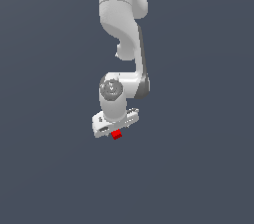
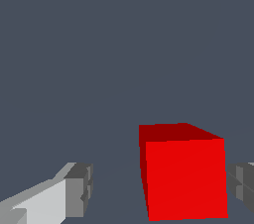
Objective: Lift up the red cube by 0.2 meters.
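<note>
The red cube [image 2: 184,176] is small and plain, and it sits between the two fingers of my gripper [image 2: 159,189]. The gripper is open. One grey fingertip [image 2: 79,191] stands well clear of the cube, with bare floor showing in the gap. The other fingertip [image 2: 241,183] is right beside the cube's opposite face; I cannot tell whether it touches. In the exterior view the white hand [image 1: 115,120] hangs straight over the red cube [image 1: 116,134], which peeks out just under it. The fingers themselves are hidden there.
The white arm [image 1: 121,29] comes down from the top of the exterior view. A plain dark grey floor [image 1: 198,168] fills everything around the cube, with no other object in either view.
</note>
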`<state>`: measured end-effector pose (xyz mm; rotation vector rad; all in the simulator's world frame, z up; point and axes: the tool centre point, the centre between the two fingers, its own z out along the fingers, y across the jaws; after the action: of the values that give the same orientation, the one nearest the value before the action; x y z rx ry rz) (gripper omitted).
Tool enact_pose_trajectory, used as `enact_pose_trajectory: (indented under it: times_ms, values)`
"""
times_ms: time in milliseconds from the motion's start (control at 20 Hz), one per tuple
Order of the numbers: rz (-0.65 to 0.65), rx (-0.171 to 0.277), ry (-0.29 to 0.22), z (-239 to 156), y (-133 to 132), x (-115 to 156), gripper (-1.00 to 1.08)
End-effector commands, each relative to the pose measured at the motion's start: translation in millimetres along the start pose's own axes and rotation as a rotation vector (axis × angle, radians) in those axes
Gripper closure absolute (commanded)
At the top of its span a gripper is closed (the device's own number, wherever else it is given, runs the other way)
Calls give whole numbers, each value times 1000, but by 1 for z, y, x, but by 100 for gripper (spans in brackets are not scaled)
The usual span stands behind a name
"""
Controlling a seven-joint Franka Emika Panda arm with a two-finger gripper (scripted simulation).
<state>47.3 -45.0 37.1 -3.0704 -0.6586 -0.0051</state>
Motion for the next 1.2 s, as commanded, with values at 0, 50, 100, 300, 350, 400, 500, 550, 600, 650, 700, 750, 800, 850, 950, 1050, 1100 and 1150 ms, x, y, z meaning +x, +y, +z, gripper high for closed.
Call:
enact_pose_trajectory:
  times_ms: [0,50,100,300,350,400,500,550,600,650,700,750,800,850,950,1050,1100,1150]
  values:
    - [-23,0,-1,9,5,2,-92]
    - [-28,0,-2,11,6,2,-92]
    - [-33,0,-2,13,8,3,-92]
    - [-43,0,-3,17,10,4,-92]
    - [-43,0,-3,17,11,4,-92]
    - [-43,0,-3,17,11,4,108]
    - [-43,0,-3,17,11,4,108]
    - [-43,0,-3,17,11,4,108]
    - [-43,0,-3,17,11,4,108]
    - [-43,0,-3,17,11,4,108]
    - [-43,0,-3,17,11,4,108]
    - [-43,0,-3,17,11,4,108]
    - [-43,0,-3,17,11,4,108]
    - [-43,0,-3,17,11,4,108]
    - [-43,0,-3,17,11,4,108]
    - [-43,0,-3,14,10,4,108]
    - [-43,0,-3,12,10,4,108]
    - [-43,0,-3,9,10,3,108]
